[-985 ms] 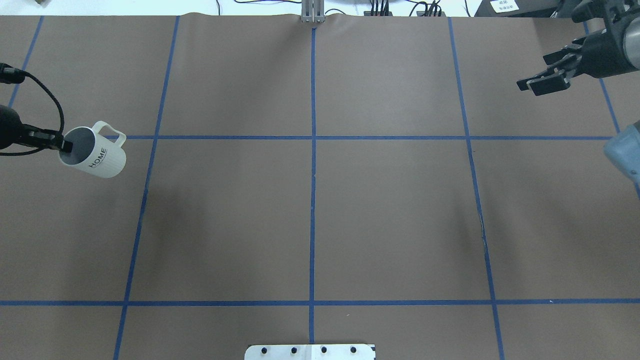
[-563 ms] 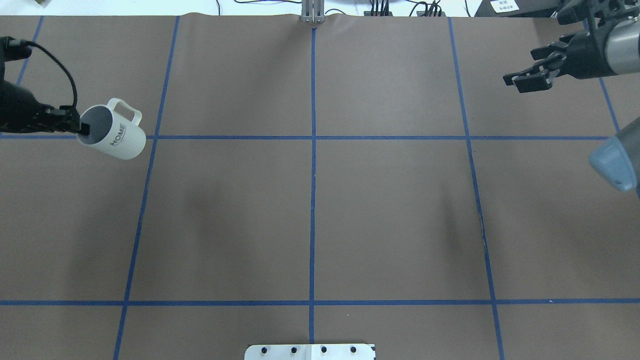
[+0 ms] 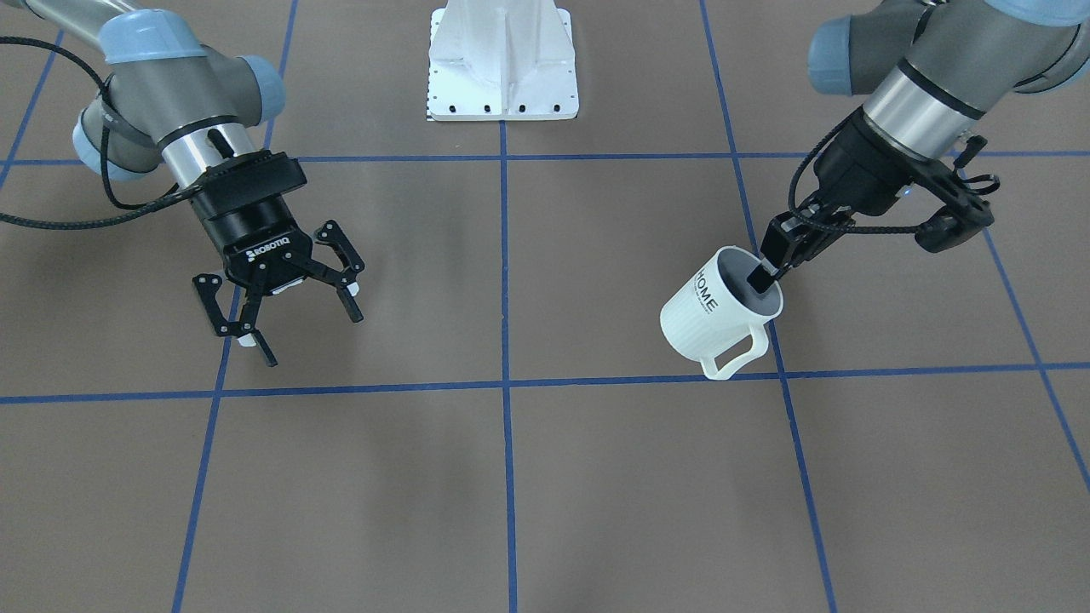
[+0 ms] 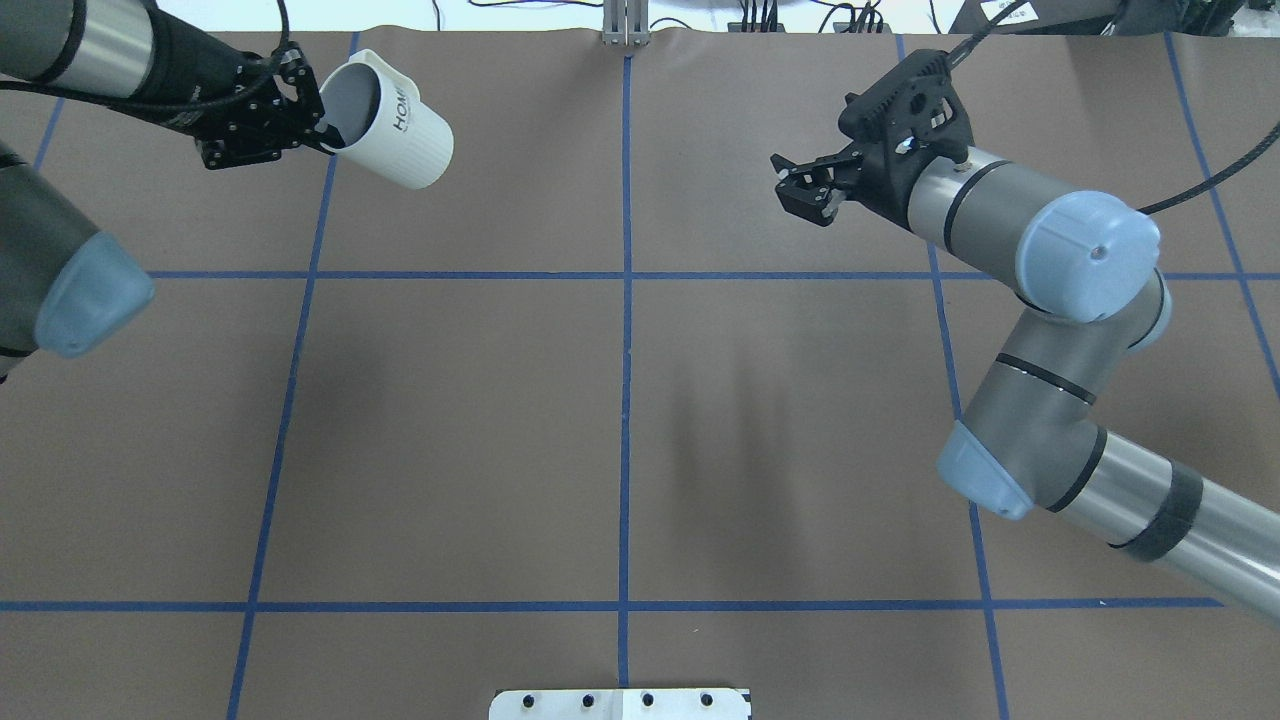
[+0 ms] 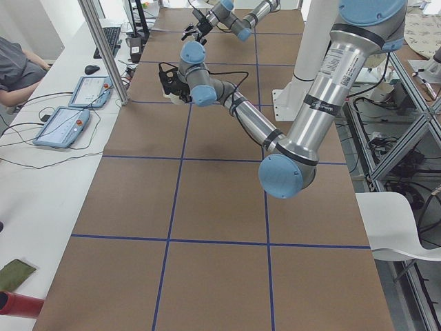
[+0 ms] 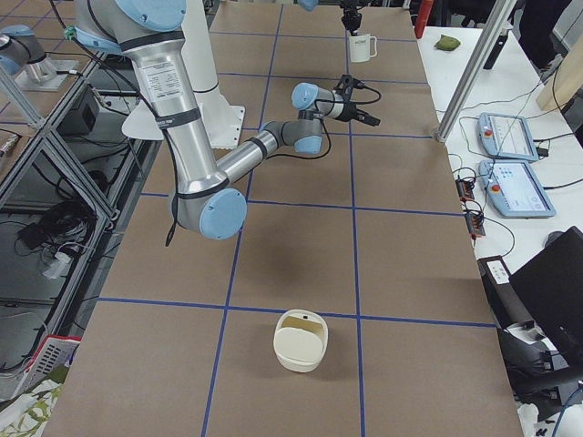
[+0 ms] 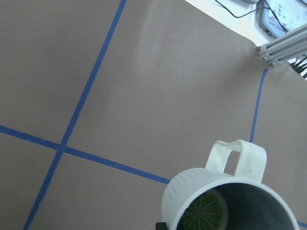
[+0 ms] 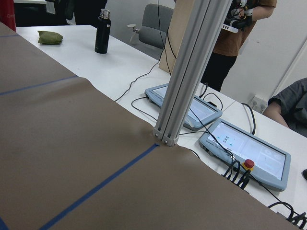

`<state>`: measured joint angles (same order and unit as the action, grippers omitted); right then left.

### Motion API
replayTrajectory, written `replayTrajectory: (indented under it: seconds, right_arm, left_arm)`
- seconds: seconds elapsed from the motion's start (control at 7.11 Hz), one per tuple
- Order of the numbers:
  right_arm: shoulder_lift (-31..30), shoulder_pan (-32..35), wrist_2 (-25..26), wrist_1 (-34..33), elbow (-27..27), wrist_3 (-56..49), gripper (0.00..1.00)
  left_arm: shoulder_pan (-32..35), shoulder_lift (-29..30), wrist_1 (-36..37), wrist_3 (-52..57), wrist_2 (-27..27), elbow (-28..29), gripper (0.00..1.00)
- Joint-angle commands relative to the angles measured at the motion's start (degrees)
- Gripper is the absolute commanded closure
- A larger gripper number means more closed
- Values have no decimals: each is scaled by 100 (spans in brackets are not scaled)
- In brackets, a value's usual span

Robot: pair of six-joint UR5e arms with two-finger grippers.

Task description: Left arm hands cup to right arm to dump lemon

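**Handover pending: cup on left side, right jaws empty**

1. Position. In the overhead view the cup [image 4: 400, 128] sits at the upper left of the frame. My right jaws are at the upper right of centre. The two are well apart, with the centre blue line [image 4: 626, 300] between them. The cup appears to hang clear of the desk [image 4: 450, 420].
2. Axis. The cup lies tilted, with its mouth toward my left wrist and its base toward the right jaws. The handle is on the far side, at the top of the frame.
3. Left jaws. They are clamped on the rim, one finger inside the cup and one outside.
4. Right jaws. They are spread wide and hold nothing.
5. Contents. The left wrist view shows a lemon slice [image 7: 204, 212] low inside the cup.
6. Judgement. The smooth wall near the base is the free surface for the right jaws.
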<state>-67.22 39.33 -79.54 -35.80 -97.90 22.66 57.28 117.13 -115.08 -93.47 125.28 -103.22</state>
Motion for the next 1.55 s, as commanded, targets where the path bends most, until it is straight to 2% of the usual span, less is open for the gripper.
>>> replayTrajectory:
  seconds: [0.0, 0.14, 0.28, 0.56, 1.13, 1.41]
  right_arm:
    - [296, -424, 785, 20, 26, 2, 1]
    - [497, -809, 1731, -49, 86, -50, 1]
    - [665, -952, 1923, -50, 365, -77, 1]
    - [701, -1076, 2090, -24, 368, -662, 1]
    - [930, -1480, 2697, -15, 351, -1123, 1]
    - [930, -1499, 2707, -15, 342, -1114, 1]
  left_arm:
    - [-373, 782, 3, -626, -544, 624, 100]
    - [-602, 1073, 38, -864, -732, 810, 100]
    - [-665, 1363, 168, -1066, -742, 925, 100]
    - [-1024, 1856, 678, -1226, -1118, 988, 100]
    - [-1113, 1971, 697, -1287, -1146, 1006, 100]
    - [-1210, 2007, 697, -1297, -1138, 988, 100]
